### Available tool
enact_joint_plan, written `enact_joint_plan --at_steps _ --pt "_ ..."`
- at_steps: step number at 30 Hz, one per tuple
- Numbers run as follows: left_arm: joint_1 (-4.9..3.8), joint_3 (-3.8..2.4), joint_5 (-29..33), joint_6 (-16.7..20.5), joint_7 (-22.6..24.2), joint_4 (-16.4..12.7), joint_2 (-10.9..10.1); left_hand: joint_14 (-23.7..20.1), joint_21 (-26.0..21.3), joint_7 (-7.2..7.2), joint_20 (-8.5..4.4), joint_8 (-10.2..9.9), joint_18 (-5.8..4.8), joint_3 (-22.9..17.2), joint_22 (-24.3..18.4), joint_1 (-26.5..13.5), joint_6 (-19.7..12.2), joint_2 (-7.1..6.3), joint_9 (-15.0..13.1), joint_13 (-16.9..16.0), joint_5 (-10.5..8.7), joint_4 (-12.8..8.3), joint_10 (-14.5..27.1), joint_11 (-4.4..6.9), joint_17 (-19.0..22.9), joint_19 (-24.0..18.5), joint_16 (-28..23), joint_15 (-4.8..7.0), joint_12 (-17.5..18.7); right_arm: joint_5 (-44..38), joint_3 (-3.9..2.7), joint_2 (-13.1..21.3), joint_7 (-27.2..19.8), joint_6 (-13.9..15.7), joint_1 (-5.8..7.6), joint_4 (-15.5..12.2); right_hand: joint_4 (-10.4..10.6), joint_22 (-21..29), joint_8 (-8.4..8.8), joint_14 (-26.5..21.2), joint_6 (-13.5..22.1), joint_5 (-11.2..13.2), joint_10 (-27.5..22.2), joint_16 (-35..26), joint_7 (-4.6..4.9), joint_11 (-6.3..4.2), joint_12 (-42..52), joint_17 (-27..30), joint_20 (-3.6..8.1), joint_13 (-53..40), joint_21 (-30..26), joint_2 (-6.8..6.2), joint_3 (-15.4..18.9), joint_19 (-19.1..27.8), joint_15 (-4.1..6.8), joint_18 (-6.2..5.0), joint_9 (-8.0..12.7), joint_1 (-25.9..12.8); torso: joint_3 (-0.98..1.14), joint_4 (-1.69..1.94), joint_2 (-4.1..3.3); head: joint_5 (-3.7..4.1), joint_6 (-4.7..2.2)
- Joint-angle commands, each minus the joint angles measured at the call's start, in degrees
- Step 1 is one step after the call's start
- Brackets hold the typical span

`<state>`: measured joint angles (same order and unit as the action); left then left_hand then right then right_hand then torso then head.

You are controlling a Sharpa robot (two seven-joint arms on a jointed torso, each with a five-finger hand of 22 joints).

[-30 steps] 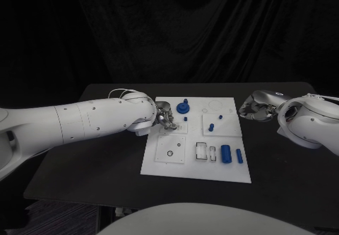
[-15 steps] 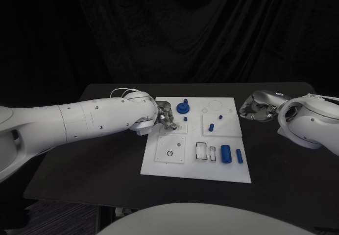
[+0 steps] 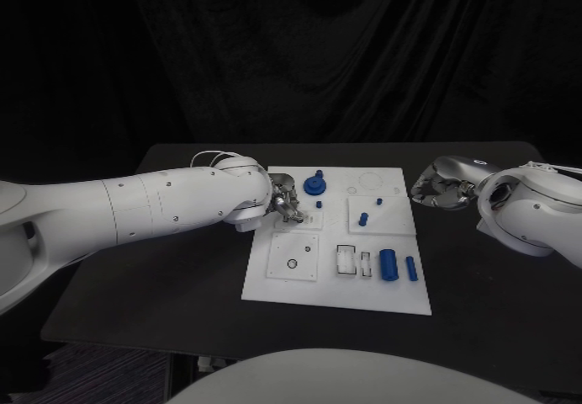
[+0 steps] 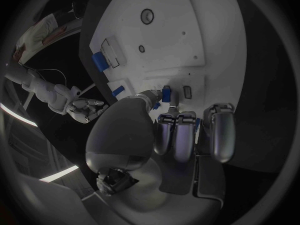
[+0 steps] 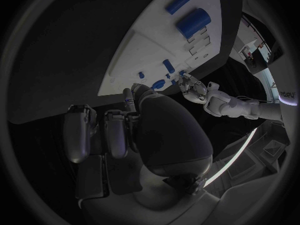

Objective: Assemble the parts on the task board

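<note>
The white task board (image 3: 346, 290) lies mid-table. On it are a blue knob (image 3: 315, 184), a small peg (image 3: 319, 204), a peg (image 3: 362, 219), a tiny piece (image 3: 378, 201), a thick cylinder (image 3: 388, 263) and a slim one (image 3: 411, 268). My left hand (image 3: 286, 205) hovers over the board's upper left beside the knob, fingers (image 4: 178, 132) curled. Blue shows between those fingers, and I cannot tell whether it is a held part or the knob behind them. My right hand (image 3: 436, 190) rests off the board's right edge, fingers (image 5: 103, 135) curled with nothing in them.
A black ring (image 3: 291, 264) sits in the lower-left plate of the board, with empty rectangular slots (image 3: 353, 260) to its right. Bare black table (image 3: 170, 278) surrounds the board, and dark curtains hang behind.
The left arm has crept slightly toward the board. The parts and the right hand stay where they were.
</note>
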<state>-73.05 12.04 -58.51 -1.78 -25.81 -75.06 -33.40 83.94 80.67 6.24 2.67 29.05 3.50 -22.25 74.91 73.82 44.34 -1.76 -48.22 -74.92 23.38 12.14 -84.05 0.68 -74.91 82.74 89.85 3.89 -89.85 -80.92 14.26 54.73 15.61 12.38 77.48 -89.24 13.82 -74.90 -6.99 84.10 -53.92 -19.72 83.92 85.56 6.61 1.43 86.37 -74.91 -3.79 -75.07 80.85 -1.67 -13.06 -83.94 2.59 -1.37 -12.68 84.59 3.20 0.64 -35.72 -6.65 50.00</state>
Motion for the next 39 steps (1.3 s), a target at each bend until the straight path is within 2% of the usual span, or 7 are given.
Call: enact_joint_plan --at_steps 1,24,29,34,39 --pt "0.15 0.06 0.19 -1.17 0.14 -0.36 -0.10 6.06 -0.30 -3.24 -0.37 -0.04 -0.23 -0.07 6.54 -0.44 3.67 0.26 -0.13 -15.08 -0.03 -0.38 -5.95 0.44 -15.09 -0.22 0.15 0.25 -0.15 -0.12 -0.03 0.10 0.80 -0.50 -0.18 -0.03 0.02 -11.86 0.36 4.49 -0.15 -0.19 1.07 -0.36 0.22 0.36 -0.33 -10.61 -0.30 -9.64 -0.20 0.05 -0.41 -1.65 -0.45 -1.04 0.09 0.45 0.01 0.02 0.02 0.07 0.00" --pt "0.24 0.06 0.19 -0.92 0.27 -1.16 -0.62 6.06 -0.98 -3.05 -0.33 -0.79 -0.07 -0.69 6.08 -1.19 3.28 0.22 -0.52 -15.08 -0.19 -1.22 -5.95 0.30 -15.09 -0.60 0.15 0.17 -0.15 -0.12 -0.03 0.09 0.93 -0.82 -0.26 0.01 0.00 -11.79 0.42 4.45 -0.11 -0.20 0.99 -0.49 0.23 0.38 -0.41 -10.49 -0.30 -9.54 -0.39 0.04 -0.46 -1.56 -0.46 -1.08 0.11 0.43 0.05 0.02 0.10 -0.04 0.00" --pt "0.25 0.06 0.19 -0.60 0.79 -1.14 -0.61 6.06 -1.11 -2.94 -0.23 -1.22 -0.08 -0.82 6.08 -2.52 3.61 0.71 -0.79 -15.08 -1.06 -0.96 -5.95 0.18 -15.09 -0.59 0.15 0.05 -0.15 -0.12 -0.03 0.09 0.94 -0.83 -0.27 0.03 0.00 -11.77 0.42 4.44 -0.10 -0.20 0.94 -0.50 0.24 0.38 -0.45 -10.48 -0.30 -9.49 -0.46 0.03 -0.47 -1.53 -0.46 -1.10 0.12 0.43 0.05 0.02 0.07 -0.03 0.00" --pt "0.27 0.06 0.19 -0.86 0.90 -0.99 -0.57 6.06 -1.26 -2.83 -0.11 -1.90 -0.07 -1.38 6.10 -4.39 4.02 2.16 -1.05 -15.08 -1.31 0.12 -5.95 0.08 -15.09 -0.55 0.15 -0.03 -0.15 -0.12 -0.03 0.09 0.94 -0.86 -0.27 0.02 0.00 -11.77 0.42 4.44 -0.10 -0.20 0.94 -0.50 0.24 0.38 -0.45 -10.48 -0.30 -9.49 -0.46 0.03 -0.47 -1.53 -0.46 -1.10 0.12 0.43 0.07 0.00 0.10 -0.07 0.00" --pt "0.30 0.06 0.19 -1.31 0.84 -0.70 -0.42 6.06 -1.36 -2.77 -0.08 -2.29 -0.05 -1.24 6.08 -5.43 4.16 2.15 -1.18 -15.08 -1.69 0.53 -5.95 0.02 -15.09 -0.56 0.15 -0.10 -0.15 -0.12 -0.03 0.05 0.93 -0.87 -0.27 0.03 0.00 -11.77 0.42 4.44 -0.10 -0.20 0.94 -0.50 0.24 0.38 -0.45 -10.48 -0.30 -9.49 -0.46 0.03 -0.47 -1.53 -0.46 -1.10 0.12 0.43 0.06 -0.02 0.08 -0.12 0.00"
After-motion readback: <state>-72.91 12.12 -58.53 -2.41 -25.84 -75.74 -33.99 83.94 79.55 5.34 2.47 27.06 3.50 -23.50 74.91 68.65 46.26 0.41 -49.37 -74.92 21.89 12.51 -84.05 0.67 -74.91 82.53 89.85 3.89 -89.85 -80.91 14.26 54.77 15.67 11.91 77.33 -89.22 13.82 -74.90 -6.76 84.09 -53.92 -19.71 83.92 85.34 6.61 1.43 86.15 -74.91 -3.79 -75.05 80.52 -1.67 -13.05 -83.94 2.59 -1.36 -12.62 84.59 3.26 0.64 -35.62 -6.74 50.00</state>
